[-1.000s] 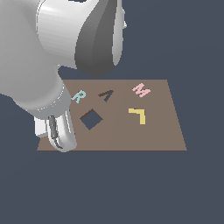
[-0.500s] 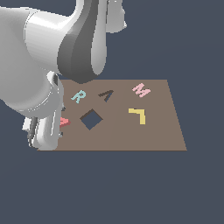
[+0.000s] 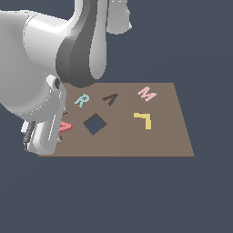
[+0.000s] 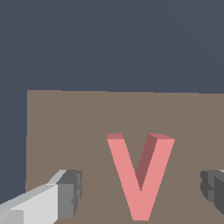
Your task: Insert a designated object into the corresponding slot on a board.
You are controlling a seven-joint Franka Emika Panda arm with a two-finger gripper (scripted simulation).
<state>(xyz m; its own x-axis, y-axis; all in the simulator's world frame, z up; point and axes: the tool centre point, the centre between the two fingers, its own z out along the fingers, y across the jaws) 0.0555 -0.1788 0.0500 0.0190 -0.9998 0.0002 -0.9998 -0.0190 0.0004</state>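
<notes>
Now the claw (image 4: 140,190) stands spread wide, its fingers (image 4: 70,194) either side of the red V (image 4: 140,175), not touching. It lies flat on the board (image 3: 150,141), near the exterior view's left edge.

hand (image 4: 141,192) fingers clear either side of V (image 4: 140,175)

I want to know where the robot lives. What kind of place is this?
Probably a computer-made practice world, not a real room: a brown board with letter pieces like the red V floats in plain dark blue emptiness, under a smooth, toy-like gripper.
</notes>
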